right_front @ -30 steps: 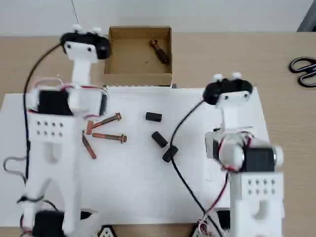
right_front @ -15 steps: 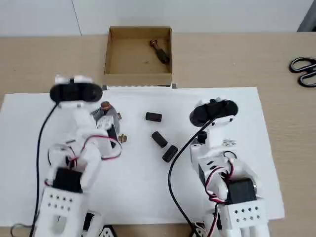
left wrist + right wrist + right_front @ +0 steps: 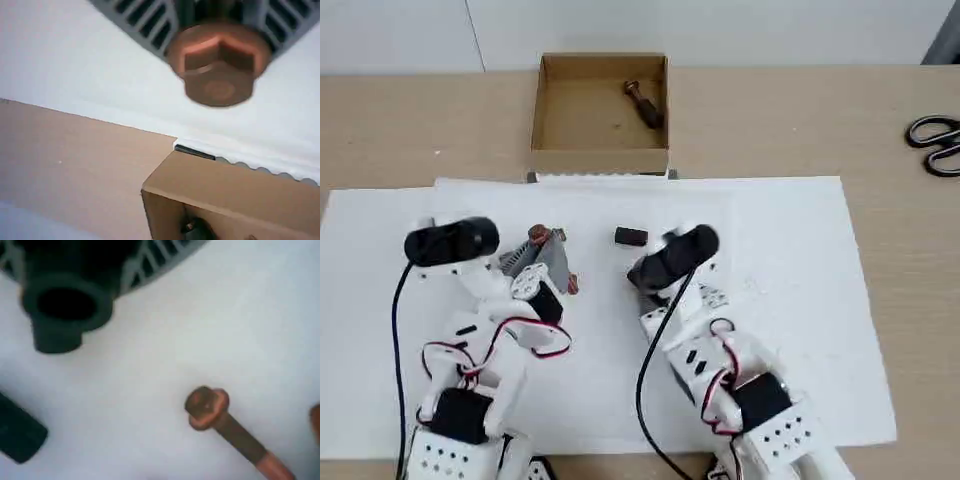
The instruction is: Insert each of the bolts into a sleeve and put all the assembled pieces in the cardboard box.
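The left claw (image 3: 218,12) clamps a bolt (image 3: 218,62) and the right claw (image 3: 75,262) grips a sleeve (image 3: 64,315), so any misalignment may jam tip against rim and dislodge either.

Copper bolt (image 3: 218,62), black sleeve (image 3: 64,315). Brown cardboard box (image 3: 600,160), white paper (image 3: 800,260) over a tan table (image 3: 770,120). Black scissors (image 3: 935,146) far right.

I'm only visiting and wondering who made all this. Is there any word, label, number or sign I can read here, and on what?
No text here can be read.
On the cardboard box: plain walls, no print.
On the white sheet: blank.
On the bolt in the left wrist view: the head is too blurred to tell whether it bears a stamp.
On the sleeve in the right wrist view: no marks visible.
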Robot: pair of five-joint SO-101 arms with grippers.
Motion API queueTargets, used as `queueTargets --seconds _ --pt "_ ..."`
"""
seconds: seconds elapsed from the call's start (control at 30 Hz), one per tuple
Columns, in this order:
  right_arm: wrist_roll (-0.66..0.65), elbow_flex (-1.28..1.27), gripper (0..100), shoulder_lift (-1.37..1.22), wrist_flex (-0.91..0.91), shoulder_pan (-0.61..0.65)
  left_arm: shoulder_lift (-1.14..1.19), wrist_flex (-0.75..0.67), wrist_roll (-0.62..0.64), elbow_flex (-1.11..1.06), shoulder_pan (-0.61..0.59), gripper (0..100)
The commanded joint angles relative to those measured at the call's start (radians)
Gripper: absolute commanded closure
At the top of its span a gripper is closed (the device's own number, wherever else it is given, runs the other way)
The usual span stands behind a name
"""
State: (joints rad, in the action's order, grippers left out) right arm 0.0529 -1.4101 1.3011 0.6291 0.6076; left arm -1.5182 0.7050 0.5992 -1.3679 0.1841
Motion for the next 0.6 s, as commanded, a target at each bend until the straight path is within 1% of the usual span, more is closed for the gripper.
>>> queueTargets --seconds 0.0,0.17,0.27,0.43,0.57 --pt "0.005 -0.057 99.6 0.062 -0.093 0.073 -0.1 -0.031 0.015 -0.022 0.005 99" --pt "-0.021 -0.153 99.6 0.143 -0.124 0.148 -0.241 -0.029 0.072 -0.042 0.005 99" --pt "-0.057 -0.186 99.6 0.188 -0.127 0.156 -0.301 -0.026 0.083 -0.051 0.012 99" --pt "-0.144 -0.222 99.6 0.251 -0.128 0.156 -0.299 0.009 0.083 -0.051 0.094 99" --pt "-0.155 -0.222 99.6 0.3 -0.128 0.156 -0.298 0.02 0.083 -0.051 0.155 99"
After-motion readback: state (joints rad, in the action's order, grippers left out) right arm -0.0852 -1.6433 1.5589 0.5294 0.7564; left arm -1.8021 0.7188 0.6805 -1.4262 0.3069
